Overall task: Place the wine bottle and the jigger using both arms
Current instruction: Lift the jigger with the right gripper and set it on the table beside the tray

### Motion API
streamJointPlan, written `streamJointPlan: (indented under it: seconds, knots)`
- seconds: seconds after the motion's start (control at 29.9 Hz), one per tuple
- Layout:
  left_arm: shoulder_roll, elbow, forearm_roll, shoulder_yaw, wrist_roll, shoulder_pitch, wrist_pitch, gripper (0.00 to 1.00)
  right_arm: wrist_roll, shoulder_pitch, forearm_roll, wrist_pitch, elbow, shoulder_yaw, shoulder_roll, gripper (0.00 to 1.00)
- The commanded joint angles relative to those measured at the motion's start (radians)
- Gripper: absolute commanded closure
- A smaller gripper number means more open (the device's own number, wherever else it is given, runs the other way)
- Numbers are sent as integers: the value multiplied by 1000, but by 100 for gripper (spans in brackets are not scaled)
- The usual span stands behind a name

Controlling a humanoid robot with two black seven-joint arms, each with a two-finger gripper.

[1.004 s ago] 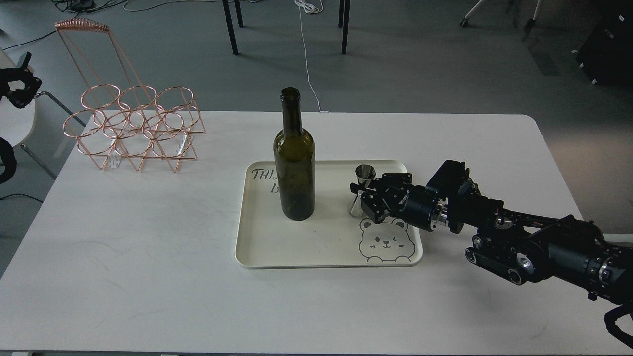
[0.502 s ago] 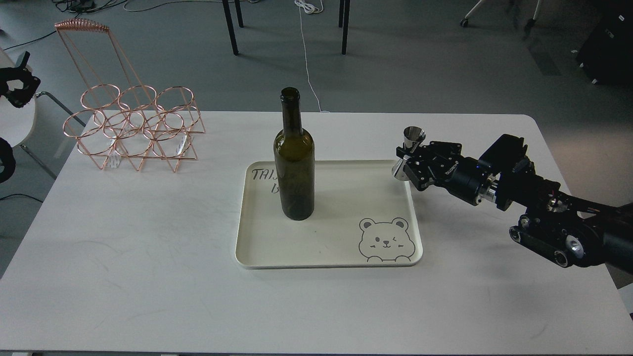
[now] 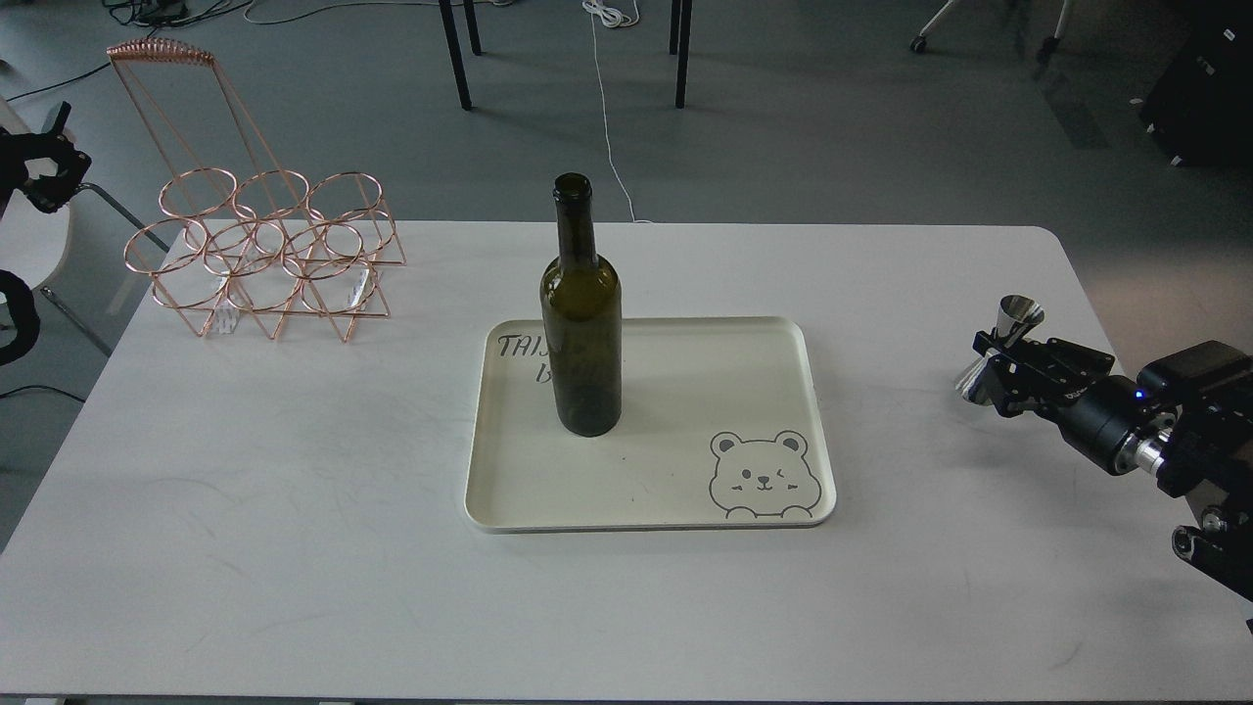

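Centre frame: cream rectangular tray with bear print (image 3: 675,494) carries tall dark olive-green glass wine bottle (image 3: 582,323), upright. Right edge: right gripper (image 3: 991,364) clamped on small shiny steel hourglass jigger (image 3: 1000,348), above white table (image 3: 294,509). Upper left: left gripper (image 3: 44,166), state unclear.

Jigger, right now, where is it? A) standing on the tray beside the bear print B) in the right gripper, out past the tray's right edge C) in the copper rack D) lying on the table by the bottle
B: the jigger sits pinched at its waist in the right gripper, over the bare table well right of the tray, where only the wine bottle stands.
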Motion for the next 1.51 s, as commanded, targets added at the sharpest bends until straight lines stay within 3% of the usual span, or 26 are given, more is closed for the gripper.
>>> streamJointPlan:
  seconds: [0.0,0.17,0.33,0.54,0.67,0.8,1.0,1.27,1.47]
  knots:
    - [-3,0,1,2,1,0,0,2,0,-20,5,0,-2,4,1,83]
    - [-3,0,1,2,1,-1,1,2,0,-20,4,0,-2,4,10,77]
    - [-3,0,1,5,1,-1,-3,2,0,-18,4,0,-1,3,12,62]
    - [-2,0,1,5,1,-1,-3,2,0,-20,5,0,7,-2,7,57]
    - [-2,0,1,2,1,-1,-3,2,0,-24,6,0,15,-5,-1,45]
    - [0,0,1,2,1,-3,-3,2,0,-41,6,0,21,-7,-25,25]
    - [6,-2,1,2,5,-8,-3,2,0,-67,13,0,180,-4,-168,13]
    - [47,-28,80,22,19,-23,-41,2,0,-21,200,0,398,4,-352,6]
    - [187,-222,313,41,17,-49,-41,2,0,172,352,0,386,9,-378,4]
